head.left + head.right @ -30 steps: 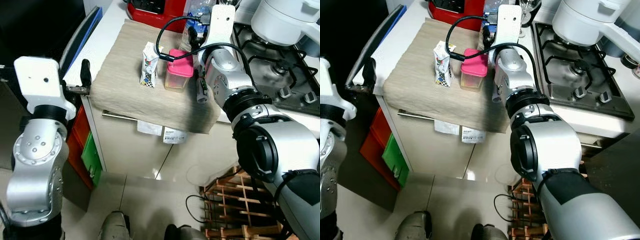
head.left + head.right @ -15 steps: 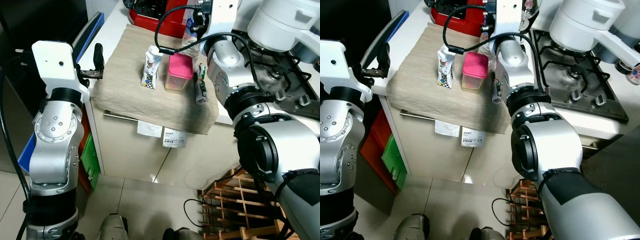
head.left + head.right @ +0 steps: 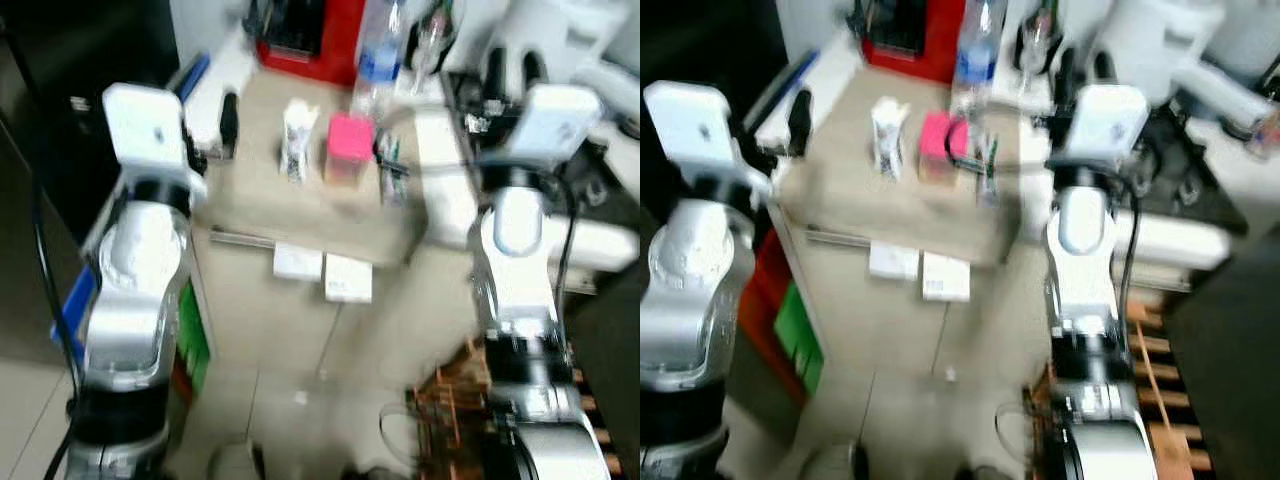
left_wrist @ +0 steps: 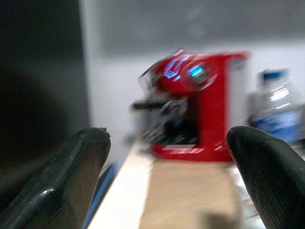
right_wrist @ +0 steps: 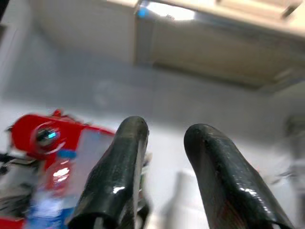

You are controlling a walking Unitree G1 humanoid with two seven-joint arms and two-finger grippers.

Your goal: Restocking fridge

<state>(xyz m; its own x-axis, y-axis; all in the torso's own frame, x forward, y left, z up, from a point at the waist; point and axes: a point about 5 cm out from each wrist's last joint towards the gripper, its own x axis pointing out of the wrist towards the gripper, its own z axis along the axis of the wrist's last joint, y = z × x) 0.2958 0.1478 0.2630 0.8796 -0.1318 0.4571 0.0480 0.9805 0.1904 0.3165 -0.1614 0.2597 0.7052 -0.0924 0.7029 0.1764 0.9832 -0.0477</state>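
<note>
Left gripper [image 4: 167, 181] wide apart, empty, facing red coffee machine [image 4: 190, 114]; right gripper [image 5: 164, 176] slightly apart, empty.

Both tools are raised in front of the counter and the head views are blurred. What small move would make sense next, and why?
Probably steady the view, then ease the left tool toward the small carton on the beige cloth. Its fingers are wide apart with nothing between them, facing the red coffee machine, and the carton stands nearer that side than the pink-lidded tub. The right tool is also empty.

1 carton [image 3: 296, 139], 1 pink-lidded tub [image 3: 348, 148], 1 water bottle [image 3: 373, 62], 1 red coffee machine [image 4: 190, 105]
</note>
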